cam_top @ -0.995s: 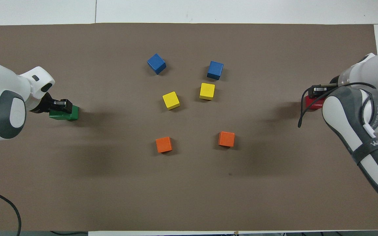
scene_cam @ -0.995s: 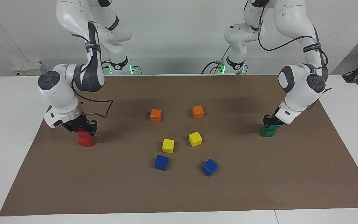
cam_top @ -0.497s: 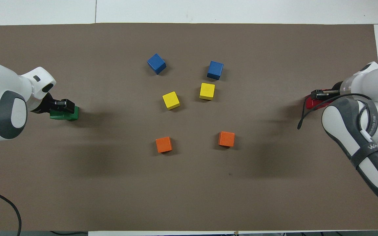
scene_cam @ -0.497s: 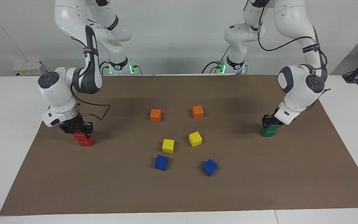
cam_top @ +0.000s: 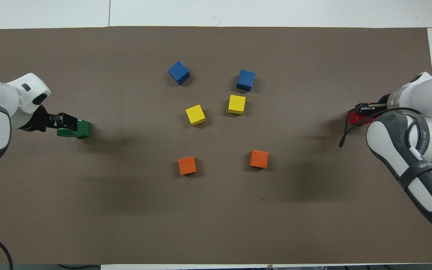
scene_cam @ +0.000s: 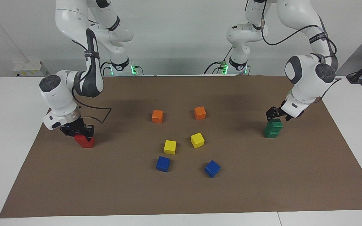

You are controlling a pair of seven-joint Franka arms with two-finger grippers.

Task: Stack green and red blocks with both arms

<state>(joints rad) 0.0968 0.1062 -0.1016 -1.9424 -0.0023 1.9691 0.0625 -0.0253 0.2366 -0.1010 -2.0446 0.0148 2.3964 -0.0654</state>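
Two green blocks (scene_cam: 272, 129) stand stacked near the left arm's end of the mat; the stack also shows in the overhead view (cam_top: 81, 129). My left gripper (scene_cam: 276, 114) is open, just above the top green block and clear of it. Two red blocks (scene_cam: 86, 142) stand stacked near the right arm's end; in the overhead view only a red edge (cam_top: 355, 117) shows. My right gripper (scene_cam: 78, 131) is low at the top red block and hides its upper part. In the overhead view the left gripper (cam_top: 64, 120) and the right gripper (cam_top: 364, 108) cover part of their stacks.
On the brown mat (scene_cam: 181, 194), between the stacks, lie two orange cubes (scene_cam: 157, 116) (scene_cam: 200, 112), two yellow cubes (scene_cam: 170, 147) (scene_cam: 197, 140) and two blue cubes (scene_cam: 163, 164) (scene_cam: 212, 168). White table borders the mat.
My left gripper has let go of the top green block and risen off the stack. My right gripper has moved down slightly at the red stack. The top red block has moved down with it; the other blocks have stayed in place.
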